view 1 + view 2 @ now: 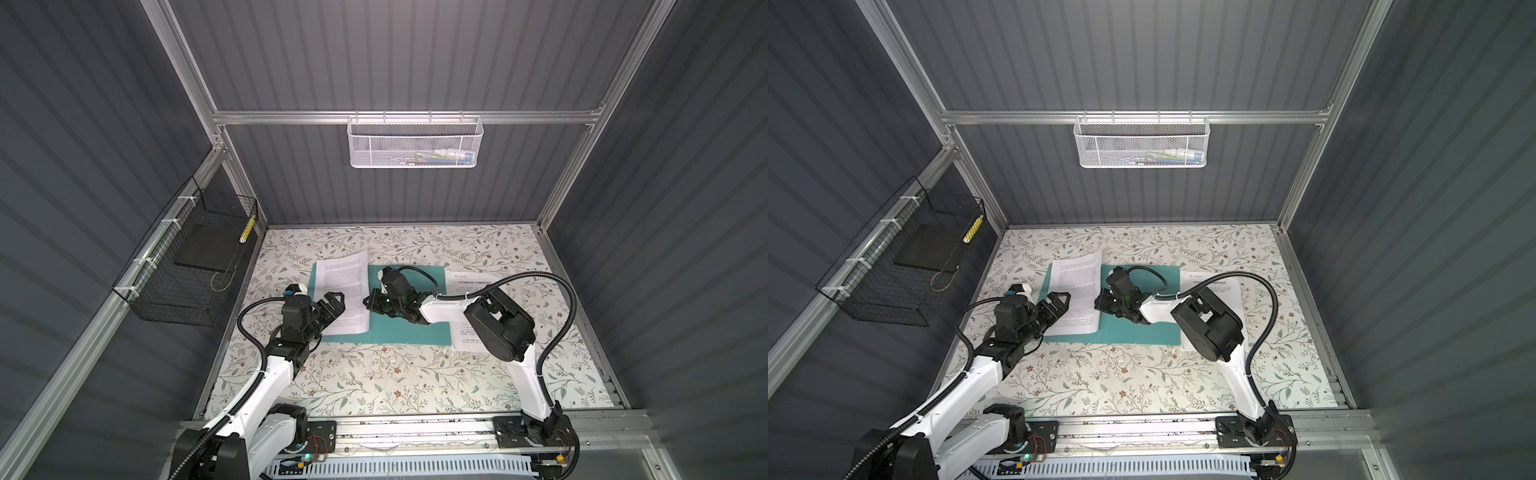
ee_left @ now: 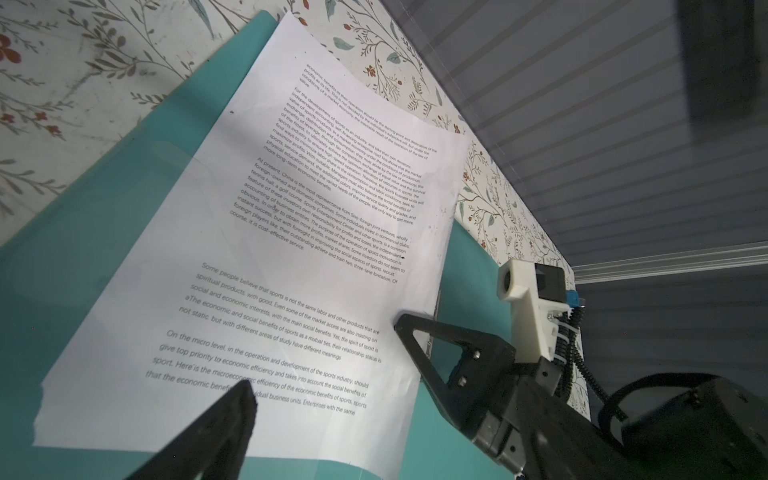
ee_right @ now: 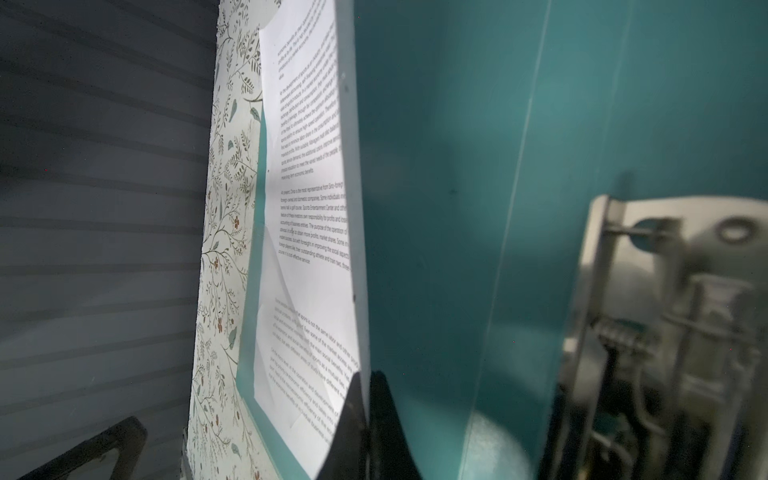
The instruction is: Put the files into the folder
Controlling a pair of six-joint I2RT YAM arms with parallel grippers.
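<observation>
The right pincer [image 3: 365, 380] is closed on the inner edge of a printed sheet [image 1: 343, 291]. The left pincer [image 2: 324, 374] gapes wide above that sheet's near end. The sheet lies on the left cover of the open folder [image 1: 399, 332]. A second sheet [image 1: 461, 286] lies on the table [image 1: 374, 374] alongside. Paper is light, limp and likely slippery on plastic, so it is best pinched at an edge.

The right arm [image 1: 498, 328] hides much of 1 sheet [image 1: 467, 284], and the metal clip [image 3: 665, 332] is blurred.

Open teal folder [image 1: 399, 332] under printed sheet [image 1: 343, 291]
</observation>
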